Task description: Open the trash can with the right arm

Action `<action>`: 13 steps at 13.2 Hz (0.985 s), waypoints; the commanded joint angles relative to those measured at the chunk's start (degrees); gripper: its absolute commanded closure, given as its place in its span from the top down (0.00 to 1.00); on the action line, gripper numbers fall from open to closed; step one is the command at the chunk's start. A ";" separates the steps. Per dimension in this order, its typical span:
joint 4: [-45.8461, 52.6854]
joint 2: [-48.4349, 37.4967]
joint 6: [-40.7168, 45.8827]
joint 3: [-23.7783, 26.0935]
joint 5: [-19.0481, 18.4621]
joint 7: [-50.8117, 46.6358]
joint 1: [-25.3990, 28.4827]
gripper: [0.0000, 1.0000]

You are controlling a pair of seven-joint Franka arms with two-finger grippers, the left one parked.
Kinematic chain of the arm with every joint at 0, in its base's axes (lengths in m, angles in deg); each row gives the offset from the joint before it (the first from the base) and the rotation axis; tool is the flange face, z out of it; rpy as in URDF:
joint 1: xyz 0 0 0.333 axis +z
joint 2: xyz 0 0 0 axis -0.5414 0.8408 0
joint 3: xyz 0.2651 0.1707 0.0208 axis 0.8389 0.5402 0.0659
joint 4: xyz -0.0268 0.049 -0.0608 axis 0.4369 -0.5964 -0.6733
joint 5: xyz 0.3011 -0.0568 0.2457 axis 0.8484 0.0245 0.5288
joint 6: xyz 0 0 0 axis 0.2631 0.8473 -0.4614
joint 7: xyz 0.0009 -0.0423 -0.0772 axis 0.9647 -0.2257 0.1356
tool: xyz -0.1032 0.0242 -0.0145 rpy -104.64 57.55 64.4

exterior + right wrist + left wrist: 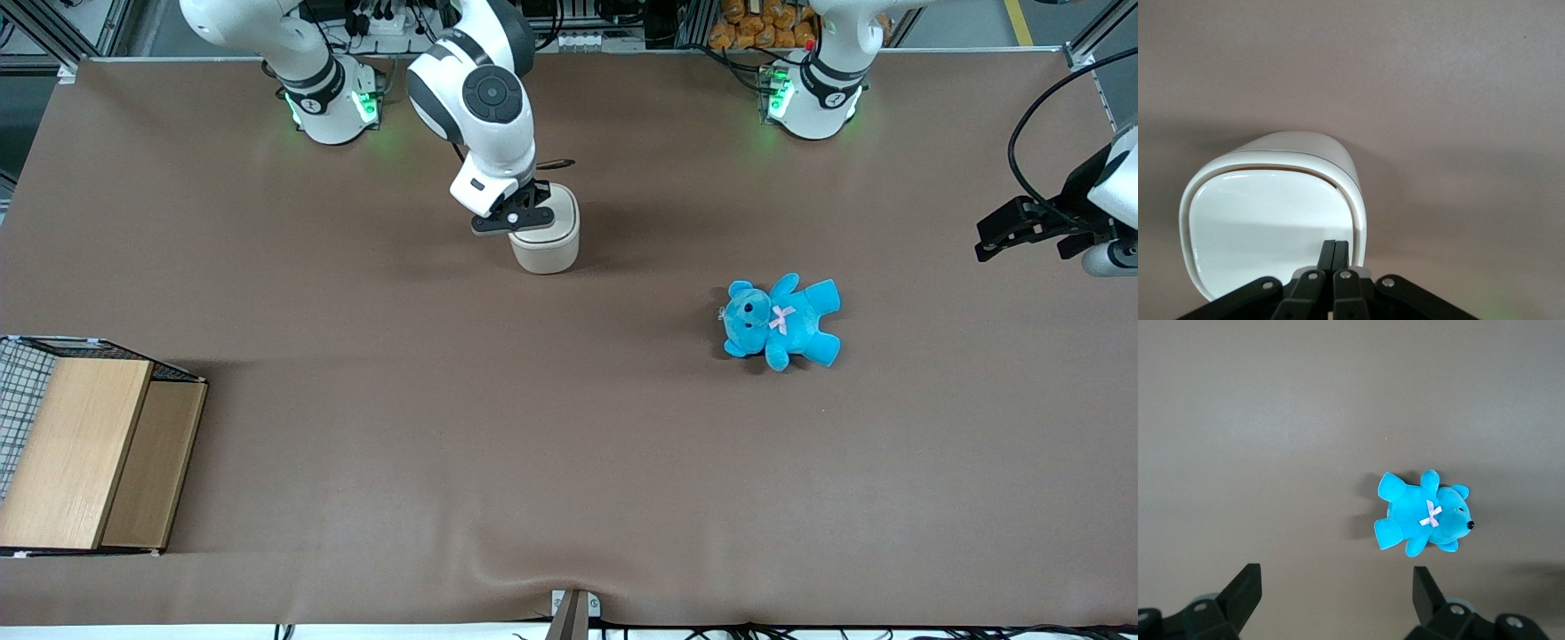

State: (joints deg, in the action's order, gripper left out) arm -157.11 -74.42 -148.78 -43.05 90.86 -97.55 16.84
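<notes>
Toward the working arm's end of the brown surface, close to the front camera, a wooden box with wire mesh is sitting untouched.

Farther from the camera, near the middle of the surface, the trash can is standing upright, and the right arm is reaching down over it. The gripper is hanging at the lid's edge on the working arm's side. In the right wrist view the fingers are pressed together, clenched on nothing, with their tips resting on or just above the rim of the lid; whether they are actually touching it is not clear.

The lid is looking nearly flat, with only a thin tan slit showing along one edge, so the opening is judged to be barely starting: the approach is done, while pushing or flipping the lid is still left.

Toward the parked arm's end, nearer the camera than the can and well apart from it, a blue teddy is lying on its back, playing no part.
</notes>
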 commanded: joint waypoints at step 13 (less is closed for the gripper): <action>8.42 3.14 8.53 -0.44 -0.25 -2.76 1.01 0.00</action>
State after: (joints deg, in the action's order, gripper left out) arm -154.74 -72.01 -146.95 -43.08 90.64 -98.89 17.45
